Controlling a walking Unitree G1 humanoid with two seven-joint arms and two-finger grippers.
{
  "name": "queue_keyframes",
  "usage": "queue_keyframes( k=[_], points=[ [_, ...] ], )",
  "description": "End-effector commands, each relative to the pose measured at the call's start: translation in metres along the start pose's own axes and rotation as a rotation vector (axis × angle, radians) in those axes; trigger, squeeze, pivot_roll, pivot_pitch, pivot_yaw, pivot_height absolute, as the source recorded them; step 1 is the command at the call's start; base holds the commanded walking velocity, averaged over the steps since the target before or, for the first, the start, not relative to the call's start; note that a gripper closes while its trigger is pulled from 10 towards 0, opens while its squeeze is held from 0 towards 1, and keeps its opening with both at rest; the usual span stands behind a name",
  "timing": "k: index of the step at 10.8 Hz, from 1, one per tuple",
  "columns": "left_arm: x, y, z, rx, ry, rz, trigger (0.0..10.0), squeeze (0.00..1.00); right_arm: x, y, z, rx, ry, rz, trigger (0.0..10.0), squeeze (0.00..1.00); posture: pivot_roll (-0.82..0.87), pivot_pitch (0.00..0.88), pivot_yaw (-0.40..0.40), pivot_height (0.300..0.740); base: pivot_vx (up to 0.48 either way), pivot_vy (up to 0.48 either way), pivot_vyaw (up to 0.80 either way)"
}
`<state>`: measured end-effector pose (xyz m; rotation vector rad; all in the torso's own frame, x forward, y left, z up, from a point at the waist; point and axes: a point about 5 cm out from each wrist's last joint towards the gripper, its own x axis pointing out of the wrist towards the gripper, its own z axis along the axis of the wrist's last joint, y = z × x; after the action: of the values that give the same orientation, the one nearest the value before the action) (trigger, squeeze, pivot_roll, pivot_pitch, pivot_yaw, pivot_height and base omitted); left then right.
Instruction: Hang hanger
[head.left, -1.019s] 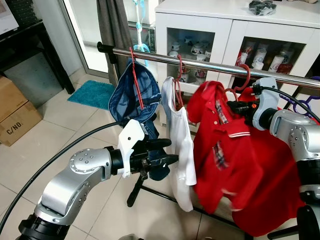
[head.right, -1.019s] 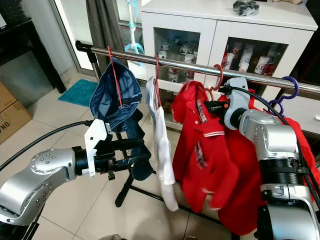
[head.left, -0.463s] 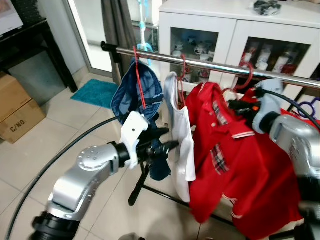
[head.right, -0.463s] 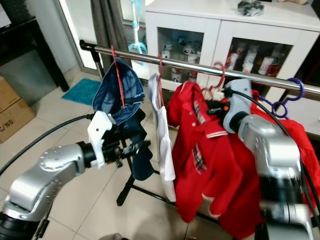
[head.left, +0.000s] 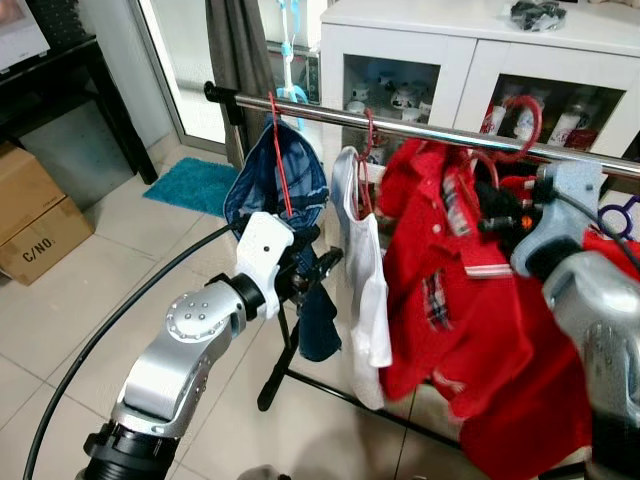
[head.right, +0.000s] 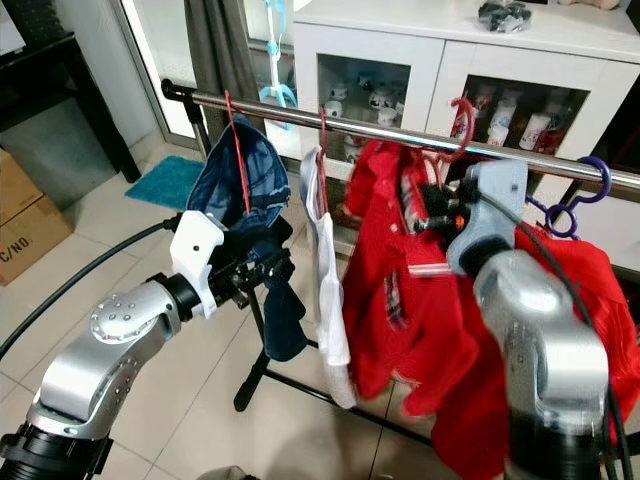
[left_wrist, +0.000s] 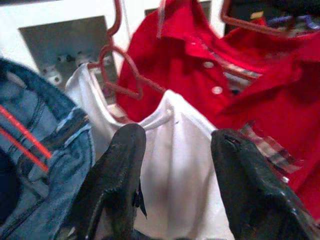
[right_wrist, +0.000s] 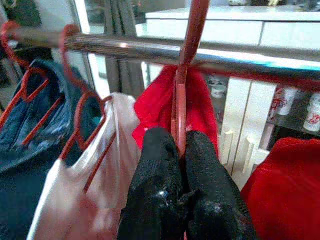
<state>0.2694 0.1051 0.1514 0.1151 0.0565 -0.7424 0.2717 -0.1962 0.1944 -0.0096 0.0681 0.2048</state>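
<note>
A steel rail (head.left: 420, 130) carries blue jeans (head.left: 280, 175) and a white top (head.left: 368, 270), each on a red hanger. My right gripper (right_wrist: 179, 137) is shut on the neck of a third red hanger (right_wrist: 181, 100), which bears a red polo shirt (head.left: 450, 290). Its hook (head.left: 522, 115) stands at rail height, its top above the bar. I cannot tell whether the hook is over the rail (right_wrist: 125, 47). My left gripper (head.left: 322, 262) is open between the jeans and the white top (left_wrist: 175, 150), holding nothing.
Close behind the rail stands a white glass-door cabinet (head.left: 440, 40). A purple hanger (head.right: 575, 195) hangs further right on the rail. A cardboard box (head.left: 35, 225) and a teal mat (head.left: 190, 185) lie on the tiled floor at left. The rack's foot (head.left: 270, 385) is below.
My right gripper has lifted the red hanger and polo, so its hook now rises above the rail. The left gripper has drawn back toward the jeans.
</note>
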Motion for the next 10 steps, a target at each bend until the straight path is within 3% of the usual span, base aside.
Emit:
queue_keyframes(
  k=[1, 5, 10],
  points=[
    [-0.002, 0.002, 0.000, 0.015, 0.002, 0.025, 10.0, 0.00, -0.004, 0.009, 0.009, -0.027, -0.067, 0.010, 0.0, 0.00, 0.01, 0.000, 0.059, 0.740, 0.000, 0.000, 0.00],
    [-0.003, -0.002, -0.009, -0.001, 0.021, 0.061, 10.0, 0.00, -0.029, 0.036, -0.032, 0.093, -0.014, -0.078, 0.0, 0.00, 0.01, 0.005, 0.049, 0.740, 0.000, 0.000, 0.00],
    [-0.002, -0.003, -0.010, -0.006, 0.027, 0.058, 10.0, 0.00, -0.032, 0.046, -0.045, 0.113, 0.006, -0.092, 0.0, 0.00, 0.01, 0.009, 0.046, 0.740, -0.242, 0.000, 0.00]
  ],
)
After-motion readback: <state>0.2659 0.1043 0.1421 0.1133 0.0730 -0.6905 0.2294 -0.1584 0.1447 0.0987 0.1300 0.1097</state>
